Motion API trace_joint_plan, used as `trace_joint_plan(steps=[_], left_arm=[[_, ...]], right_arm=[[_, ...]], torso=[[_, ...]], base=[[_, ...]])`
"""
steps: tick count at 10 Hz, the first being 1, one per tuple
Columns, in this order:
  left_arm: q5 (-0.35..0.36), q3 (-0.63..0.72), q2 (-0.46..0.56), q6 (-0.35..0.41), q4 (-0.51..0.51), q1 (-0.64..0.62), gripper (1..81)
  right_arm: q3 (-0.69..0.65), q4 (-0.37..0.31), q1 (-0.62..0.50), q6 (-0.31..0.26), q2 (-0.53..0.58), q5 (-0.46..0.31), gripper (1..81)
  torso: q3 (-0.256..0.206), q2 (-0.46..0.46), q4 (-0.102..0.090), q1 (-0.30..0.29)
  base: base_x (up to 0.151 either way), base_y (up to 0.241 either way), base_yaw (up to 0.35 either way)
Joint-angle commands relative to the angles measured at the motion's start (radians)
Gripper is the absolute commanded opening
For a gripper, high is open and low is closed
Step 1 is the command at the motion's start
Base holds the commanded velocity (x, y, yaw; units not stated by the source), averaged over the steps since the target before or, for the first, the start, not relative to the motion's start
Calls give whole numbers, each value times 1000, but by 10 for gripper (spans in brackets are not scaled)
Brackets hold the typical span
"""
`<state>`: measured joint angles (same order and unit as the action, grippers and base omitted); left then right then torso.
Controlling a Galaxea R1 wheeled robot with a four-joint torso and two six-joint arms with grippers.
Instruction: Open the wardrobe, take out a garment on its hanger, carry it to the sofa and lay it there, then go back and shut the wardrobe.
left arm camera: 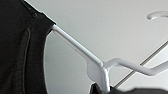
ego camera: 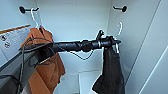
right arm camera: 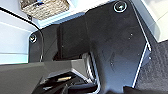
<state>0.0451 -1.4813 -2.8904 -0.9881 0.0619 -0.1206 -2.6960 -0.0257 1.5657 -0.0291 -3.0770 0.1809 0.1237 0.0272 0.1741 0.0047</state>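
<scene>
Wardrobe (ego camera: 75, 20) open; left gripper (ego camera: 113, 42) at hanger (ego camera: 119, 27), garment (ego camera: 111, 72) near right wall

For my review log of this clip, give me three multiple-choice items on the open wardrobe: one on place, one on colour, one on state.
1. Where does the black T-shirt hang in the wardrobe, seen from the head view?
A. On the right side
B. On the left side
C. On the floor

2. What colour is the other garment?
A. Blue
B. Orange
C. Green

3. Is the hook of the black shirt's hanger on the wall peg?
A. Yes, hooked on it
B. No, it hangs below it, clear of it
C. The hook is broken off

Answers: 1 A, it hangs on the right, below the left arm's pincer. 2 B, it is plainly orange. 3 B, wall shows between hook and peg.
</scene>
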Motion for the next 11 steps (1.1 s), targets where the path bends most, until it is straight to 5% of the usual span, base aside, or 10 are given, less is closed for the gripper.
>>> trace_joint_plan(steps=[1, 3, 5, 8, 11], left_arm=[[55, 104, 72, 20, 49, -161, 10], [56, 127, 88, 20, 49, -161, 10], [61, 134, 97, 20, 47, -150, 10], [73, 147, 108, 20, 56, -132, 10], [78, 154, 108, 20, 61, -125, 10]], right_arm=[[10, 6, -28, -3, -1, -46, 811], [7, 6, -25, -3, -1, -46, 811], [6, 6, -23, -3, -1, -46, 811], [10, 6, -25, -3, -1, -46, 811], [6, 4, -25, -3, -1, -46, 811]], torso=[[0, 0, 0, 0], [-97, 0, 0, 0], [-37, 0, 0, 0], [-87, 1, 0, -2], [-87, 0, 0, -1]], base=[[0, 0, 0], [0, 0, 0], [0, 0, 0], [0, 0, 0], [-60, 0, 0]])
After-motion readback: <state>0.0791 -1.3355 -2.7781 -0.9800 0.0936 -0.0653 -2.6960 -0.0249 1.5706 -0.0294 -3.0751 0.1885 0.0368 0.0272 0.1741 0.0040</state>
